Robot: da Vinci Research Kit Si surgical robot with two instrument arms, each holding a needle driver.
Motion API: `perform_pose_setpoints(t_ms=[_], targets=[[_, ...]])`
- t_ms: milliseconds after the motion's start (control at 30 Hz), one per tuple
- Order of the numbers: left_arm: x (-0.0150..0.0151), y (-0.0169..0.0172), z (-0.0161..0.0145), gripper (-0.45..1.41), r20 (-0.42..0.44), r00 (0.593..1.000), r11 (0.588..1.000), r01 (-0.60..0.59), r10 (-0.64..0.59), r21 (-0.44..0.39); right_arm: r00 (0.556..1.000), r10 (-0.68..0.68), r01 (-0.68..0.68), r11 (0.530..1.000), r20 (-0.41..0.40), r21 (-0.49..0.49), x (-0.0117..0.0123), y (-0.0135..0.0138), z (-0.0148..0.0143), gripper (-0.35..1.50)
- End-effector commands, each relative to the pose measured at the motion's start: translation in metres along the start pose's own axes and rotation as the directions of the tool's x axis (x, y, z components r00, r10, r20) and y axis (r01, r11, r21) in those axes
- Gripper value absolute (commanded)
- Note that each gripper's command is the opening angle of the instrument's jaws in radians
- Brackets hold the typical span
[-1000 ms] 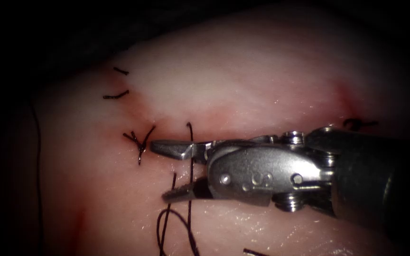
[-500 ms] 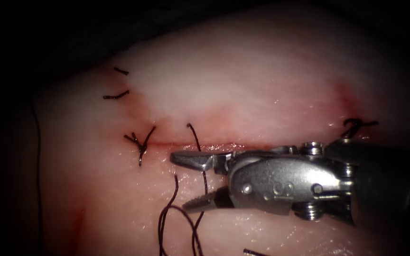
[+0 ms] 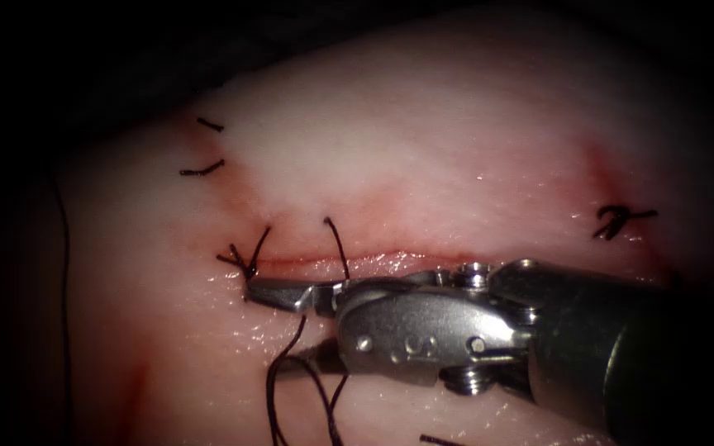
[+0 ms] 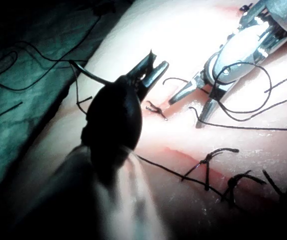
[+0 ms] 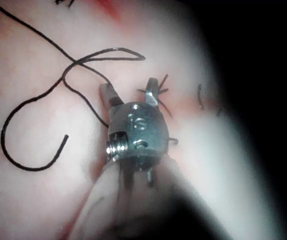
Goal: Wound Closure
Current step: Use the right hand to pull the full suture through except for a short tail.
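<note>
Pale pink pork tissue [image 3: 423, 157], horizontal cut [image 3: 373, 260] mid-frame. Right silver tool [image 3: 278, 330] open, empty, straddling black thread [image 3: 339, 244] just right of knotted stitch [image 3: 245, 256]. Left dark tool [image 4: 153, 70] open, empty, farther off.

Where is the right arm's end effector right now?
In the endoscope view the right end effector sits open just below the cut, its upper tip beside the knotted stitch at the cut's left end, with loose thread crossing between its jaws.
</note>
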Motion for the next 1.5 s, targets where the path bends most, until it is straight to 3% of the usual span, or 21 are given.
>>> perform_pose_setpoints(t_ms=[33,67,200,467,800,1000,1233,1433,1467,1500], targets=[[0.0000,-0.0007,0.0007,-0.45,-0.003,1.000,1.000,-0.004,0.004,0.000,1.000,-0.004,0.004,1.000,0.012,0.019,0.0002,0.0011,0.0009,0.04],[0.0000,-0.0007,0.0007,-0.45,-0.003,1.000,1.000,-0.004,0.004,0.000,1.000,0.005,-0.007,0.999,0.030,0.050,0.0002,0.0011,0.0009,-0.35],[0.0000,-0.0007,0.0007,-0.45,-0.003,1.000,1.000,-0.004,0.004,0.000,0.994,0.029,-0.043,0.991,0.105,0.130,0.0004,0.0009,0.0010,-0.35],[0.0000,-0.0008,0.0007,-0.45,-0.005,1.000,1.000,-0.004,0.004,-0.003,0.994,0.041,-0.056,0.986,0.100,0.156,0.0022,-0.0006,0.0003,-0.35],[0.0000,-0.0008,0.0008,-0.45,-0.006,1.000,1.000,-0.004,0.004,-0.002,0.999,0.033,-0.034,0.986,0.004,0.162,0.0126,-0.0046,-0.0010,-0.35],[0.0000,-0.0008,0.0008,-0.45,-0.004,1.000,1.000,-0.004,0.004,-0.004,1.000,0.010,-0.005,0.985,-0.030,0.174,0.0175,-0.0063,-0.0010,-0.35],[0.0000,-0.0008,0.0008,-0.45,-0.003,1.000,1.000,-0.004,0.004,-0.004,0.998,-0.007,0.018,0.981,-0.056,0.195,0.0208,-0.0091,-0.0016,-0.35],[0.0000,-0.0008,0.0008,-0.45,-0.003,1.000,1.000,-0.004,0.004,-0.004,0.996,0.031,-0.013,0.982,-0.089,0.189,0.0211,-0.0098,-0.0018,-0.35],[0.0000,-0.0008,0.0008,-0.45,-0.003,1.000,1.000,-0.004,0.004,-0.004,0.995,0.033,-0.015,0.983,-0.093,0.185,0.0209,-0.0096,-0.0019,-0.21],[0.0000,-0.0008,0.0008,-0.45,-0.003,1.000,1.000,-0.004,0.004,-0.004,0.995,0.035,-0.018,0.983,-0.096,0.181,0.0206,-0.0095,-0.0020,0.14]])
